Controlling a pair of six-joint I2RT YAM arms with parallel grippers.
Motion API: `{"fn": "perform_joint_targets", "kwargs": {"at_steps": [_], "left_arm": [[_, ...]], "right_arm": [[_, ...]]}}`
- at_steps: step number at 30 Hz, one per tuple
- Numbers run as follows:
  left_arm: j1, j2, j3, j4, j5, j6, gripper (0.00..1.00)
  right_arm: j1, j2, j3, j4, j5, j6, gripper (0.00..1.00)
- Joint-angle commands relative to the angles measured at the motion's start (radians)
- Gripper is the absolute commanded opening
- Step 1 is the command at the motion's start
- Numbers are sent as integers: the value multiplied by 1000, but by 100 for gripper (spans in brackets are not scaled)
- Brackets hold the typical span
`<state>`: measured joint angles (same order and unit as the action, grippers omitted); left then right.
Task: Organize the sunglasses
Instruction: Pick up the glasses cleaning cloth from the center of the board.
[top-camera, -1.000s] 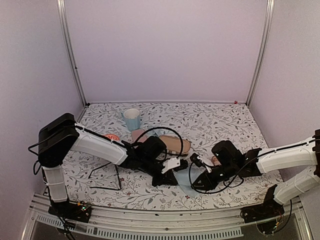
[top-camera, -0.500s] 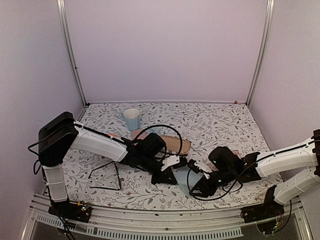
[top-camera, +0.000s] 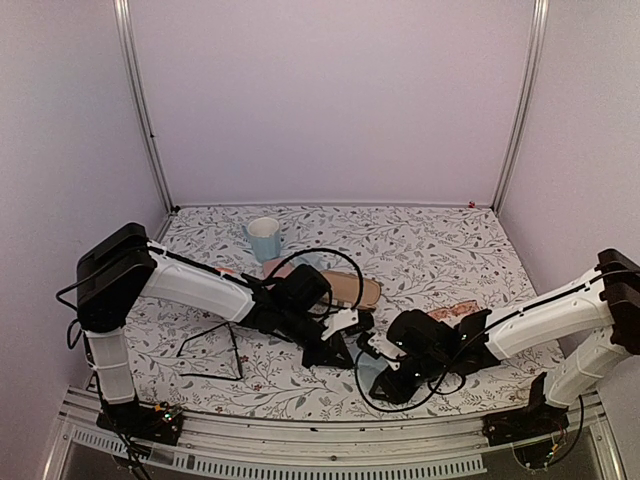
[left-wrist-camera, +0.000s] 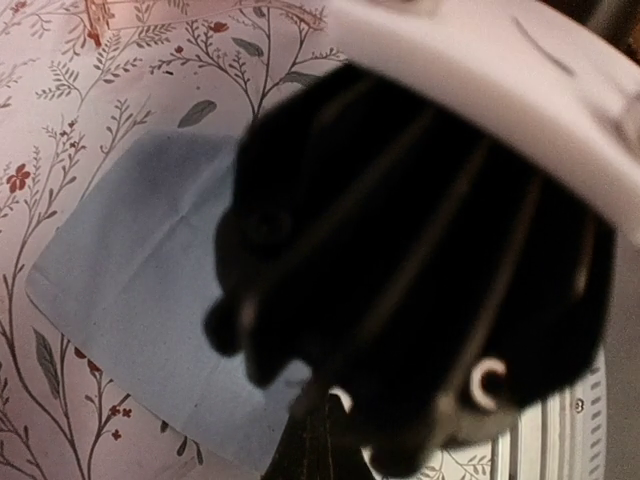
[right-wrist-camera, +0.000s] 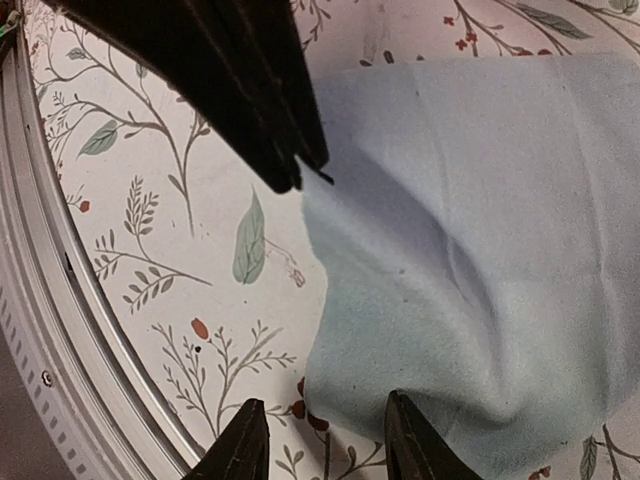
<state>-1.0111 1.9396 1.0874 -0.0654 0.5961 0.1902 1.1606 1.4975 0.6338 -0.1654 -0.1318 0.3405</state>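
Observation:
The black wire-frame sunglasses (top-camera: 212, 350) lie open on the table at the left, away from both grippers. A pinkish-tan bit (top-camera: 228, 271) shows behind my left arm; the pale pair is otherwise hidden. My left gripper (top-camera: 338, 352) is at the table's middle, its dark fingers (right-wrist-camera: 285, 165) together, tips at the edge of a pale blue cloth (right-wrist-camera: 470, 250). My right gripper (right-wrist-camera: 330, 445) is open, its fingertips astride the cloth's near edge. In the left wrist view a blurred black shape hides most; the cloth (left-wrist-camera: 140, 270) shows at the left.
A brown red-banded case (top-camera: 345, 288) lies behind the left gripper. A pink case (top-camera: 455, 312) lies behind my right arm. A blue cup (top-camera: 264, 238) stands at the back left. The metal table rail (right-wrist-camera: 40, 330) runs close by the right gripper.
My right gripper has moved left and towards the front, onto the blue cloth's near edge. My left gripper has barely moved. The pink case has come into view behind the right arm.

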Motion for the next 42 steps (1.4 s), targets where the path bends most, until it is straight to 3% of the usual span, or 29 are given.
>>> {"fn": "perform_joint_targets", "kwargs": {"at_steps": [1,11,21,30,42], "left_arm": [[16,18,6,9,23,-6,0],[18,6,-24,-7,31,-11,0],[22,-19,-69,6,21,-25,0],[34,-74,-97,18,22,-33,0],[35,-260,-118,-17,-68,-64,0]], "right_arm": [[54,62,53,-69,107,25,39],[168,173,145,-174,281,83,27],[189,162,153,-194,326,107,1],[170,-24,98,-163,310,87,0],[11,-301,56,-102,155,-26,0]]}}
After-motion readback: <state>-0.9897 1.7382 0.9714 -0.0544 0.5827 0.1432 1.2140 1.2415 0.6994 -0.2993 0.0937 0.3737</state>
